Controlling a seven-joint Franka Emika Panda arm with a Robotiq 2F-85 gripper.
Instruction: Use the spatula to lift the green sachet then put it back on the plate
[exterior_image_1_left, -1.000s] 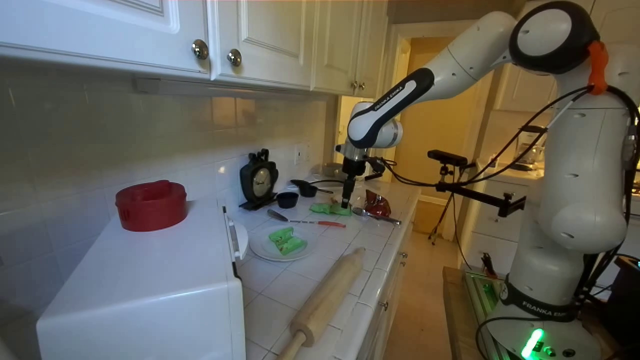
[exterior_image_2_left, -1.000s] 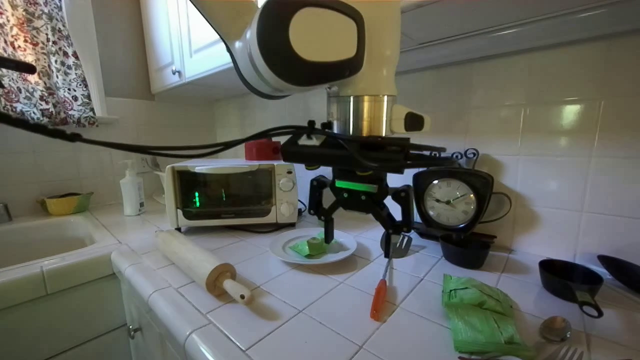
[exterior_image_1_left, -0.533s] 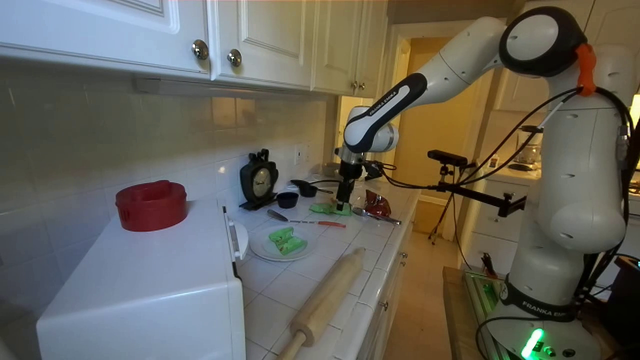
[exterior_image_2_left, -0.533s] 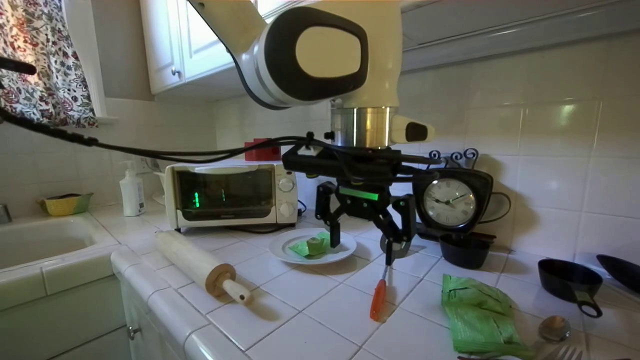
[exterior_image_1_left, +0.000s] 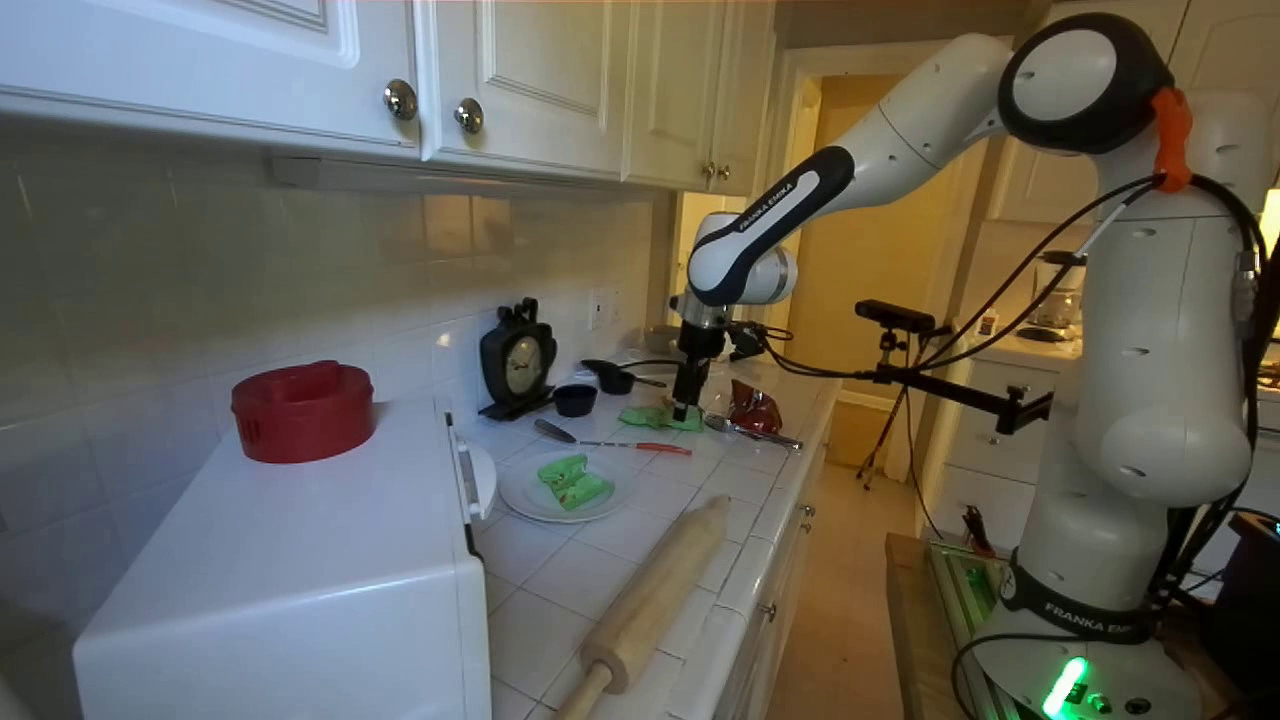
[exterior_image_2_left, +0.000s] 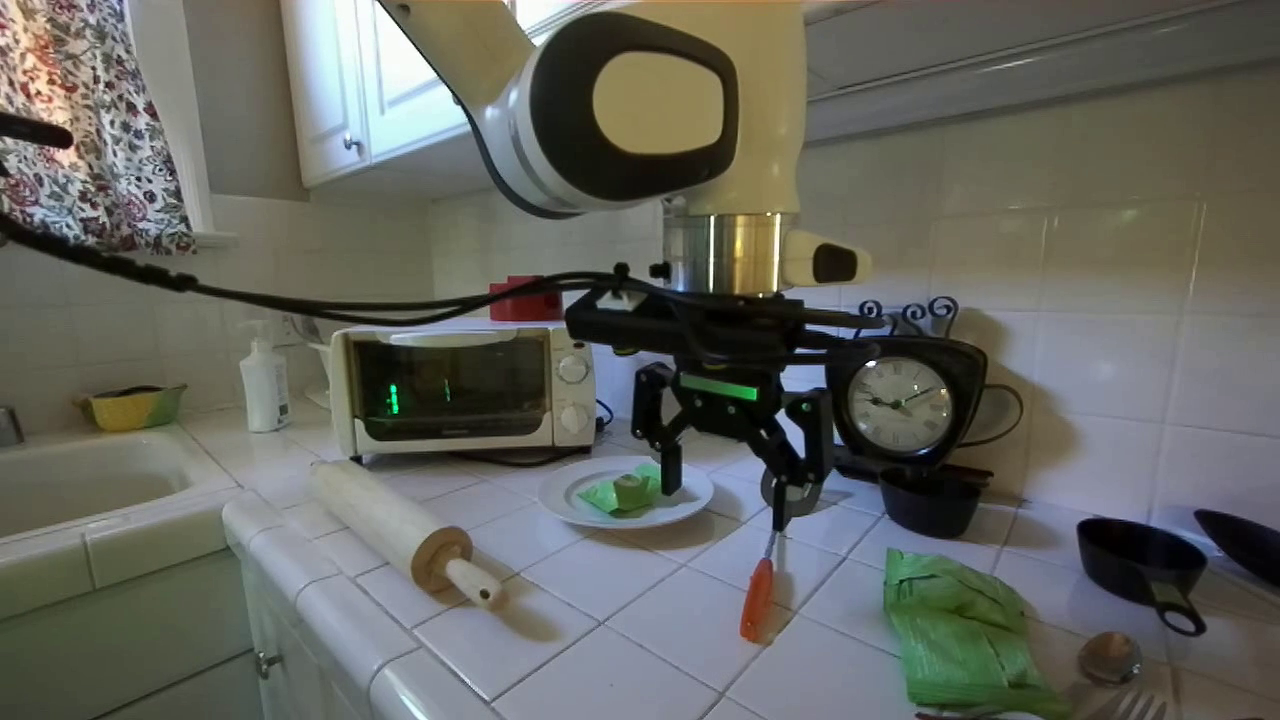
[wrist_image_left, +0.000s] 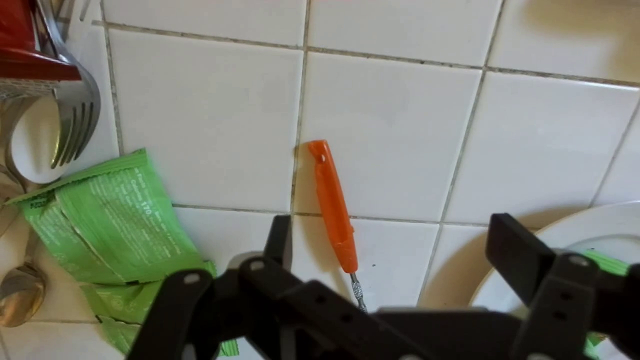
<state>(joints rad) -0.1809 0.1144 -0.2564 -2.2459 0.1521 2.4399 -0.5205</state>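
The spatula lies on the tiled counter, its orange handle (exterior_image_2_left: 757, 602) toward the front in an exterior view and its grey head (exterior_image_1_left: 555, 431) toward the wall. My gripper (exterior_image_2_left: 725, 498) hangs above it, open and pointing down. In the wrist view the handle (wrist_image_left: 334, 210) shows between the spread fingers, nearer the left one (wrist_image_left: 281, 241) and touched by neither; the gripper's body hides the head there. The green sachet (exterior_image_1_left: 575, 482) rests on the white plate (exterior_image_1_left: 520, 508), beside the spatula. In the wrist view the right finger partly covers plate and sachet.
A larger green packet (exterior_image_2_left: 960, 630) lies beside the spatula, with a spoon (wrist_image_left: 22, 295), a fork (wrist_image_left: 77, 112) and a red bag (exterior_image_1_left: 753, 408) nearby. Around stand a rolling pin (exterior_image_2_left: 390, 525), toaster oven (exterior_image_2_left: 450, 385), clock (exterior_image_2_left: 900, 400) and black cup (exterior_image_2_left: 930, 503).
During the first half second the gripper came down somewhat and shifted slightly sideways over the spatula; since then it has hardly moved. The spatula, sachet and plate stay where they were.
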